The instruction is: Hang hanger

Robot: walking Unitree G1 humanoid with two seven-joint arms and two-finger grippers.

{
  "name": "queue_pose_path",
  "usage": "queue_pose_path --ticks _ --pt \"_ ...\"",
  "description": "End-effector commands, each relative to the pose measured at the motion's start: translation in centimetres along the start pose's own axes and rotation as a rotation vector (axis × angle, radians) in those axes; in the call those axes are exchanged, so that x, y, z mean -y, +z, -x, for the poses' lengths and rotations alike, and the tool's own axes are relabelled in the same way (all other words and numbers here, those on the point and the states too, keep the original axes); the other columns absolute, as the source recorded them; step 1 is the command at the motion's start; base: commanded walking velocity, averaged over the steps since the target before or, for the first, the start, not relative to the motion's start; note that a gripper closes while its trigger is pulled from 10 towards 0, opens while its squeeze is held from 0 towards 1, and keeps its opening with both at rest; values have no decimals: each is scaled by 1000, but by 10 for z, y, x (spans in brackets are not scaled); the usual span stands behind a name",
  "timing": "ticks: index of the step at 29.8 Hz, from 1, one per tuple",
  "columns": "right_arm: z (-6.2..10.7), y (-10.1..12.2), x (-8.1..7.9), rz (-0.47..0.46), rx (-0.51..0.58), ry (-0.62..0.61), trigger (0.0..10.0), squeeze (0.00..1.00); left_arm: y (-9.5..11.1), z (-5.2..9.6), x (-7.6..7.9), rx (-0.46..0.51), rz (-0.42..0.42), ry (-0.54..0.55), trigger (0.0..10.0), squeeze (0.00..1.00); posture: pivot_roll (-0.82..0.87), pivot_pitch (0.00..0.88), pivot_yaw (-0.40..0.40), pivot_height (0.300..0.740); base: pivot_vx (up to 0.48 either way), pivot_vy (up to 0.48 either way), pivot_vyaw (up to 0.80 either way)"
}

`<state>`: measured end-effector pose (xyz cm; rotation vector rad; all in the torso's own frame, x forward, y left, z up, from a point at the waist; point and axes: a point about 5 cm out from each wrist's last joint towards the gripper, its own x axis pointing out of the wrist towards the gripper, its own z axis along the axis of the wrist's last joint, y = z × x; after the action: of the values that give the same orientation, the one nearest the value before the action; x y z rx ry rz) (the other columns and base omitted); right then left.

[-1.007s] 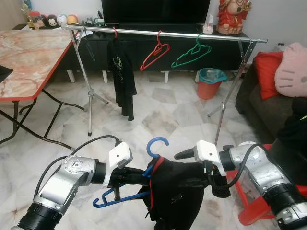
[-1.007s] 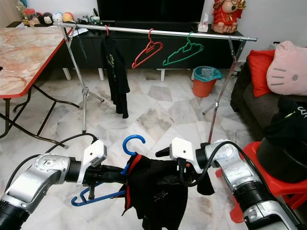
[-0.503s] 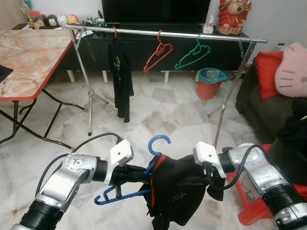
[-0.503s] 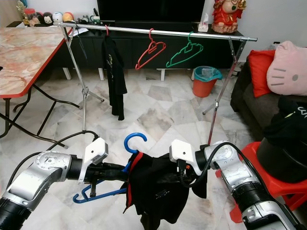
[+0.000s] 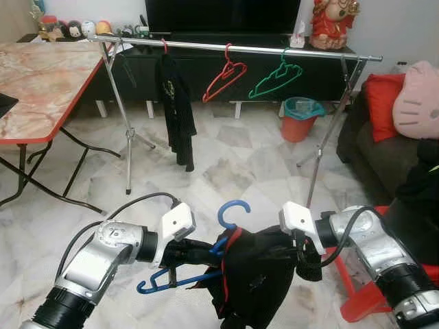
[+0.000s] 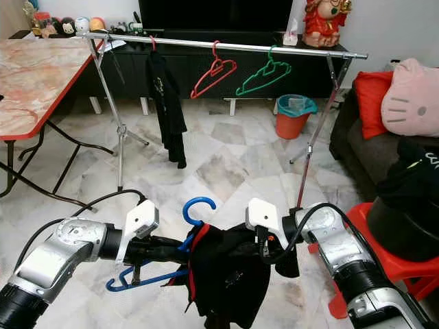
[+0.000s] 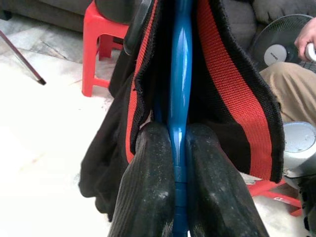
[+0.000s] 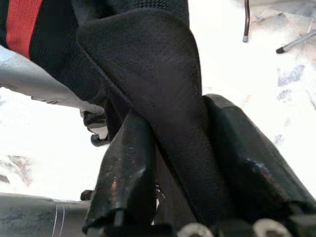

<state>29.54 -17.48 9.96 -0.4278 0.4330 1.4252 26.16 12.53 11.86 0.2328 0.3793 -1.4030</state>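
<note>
The left gripper (image 7: pixel 178 163) is clamped on the blue hanger (image 5: pixel 230 218), fingers (image 7: pixel 148 187) pressing its stem from both sides. The right gripper (image 8: pixel 173 163) pinches the black shirt (image 5: pixel 254 274) draped over that hanger — held low between the arms, well short of the rail (image 5: pixel 240 47), where a red hanger (image 5: pixel 225 71) and a green hanger (image 5: pixel 276 73) hang.

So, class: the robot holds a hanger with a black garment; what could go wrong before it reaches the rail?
The garment hangs bunched to one side of the blue hanger, so it may slip off. The right gripper pinches only cloth, which could pull free. The rail already carries hangers that could snag.
</note>
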Motion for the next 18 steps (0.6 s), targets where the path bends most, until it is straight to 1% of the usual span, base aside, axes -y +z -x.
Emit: queue_pose_path --ticks 1,7,8,9,18 --pt "-5 4 -3 26 12 40 0 0 14 1 -8 27 -64 40 10000 0 -12 0 -62 740 0 0 0" --pt "-7 3 -4 23 12 47 0 0 14 0 -9 26 -77 46 10000 0 -14 0 -59 740 0 0 0" --pt "-7 3 -4 24 12 47 0 0 13 0 -9 24 -75 46 10000 184 -14 0 -59 740 0 0 0" --pt "-7 3 -4 23 12 46 0 0 14 1 -10 26 -71 48 10000 1000 -14 0 -59 740 0 0 0" --pt "-9 2 -5 24 15 50 0 0 14 2 -11 29 -71 44 10000 1000 -13 0 -55 740 0 0 0"
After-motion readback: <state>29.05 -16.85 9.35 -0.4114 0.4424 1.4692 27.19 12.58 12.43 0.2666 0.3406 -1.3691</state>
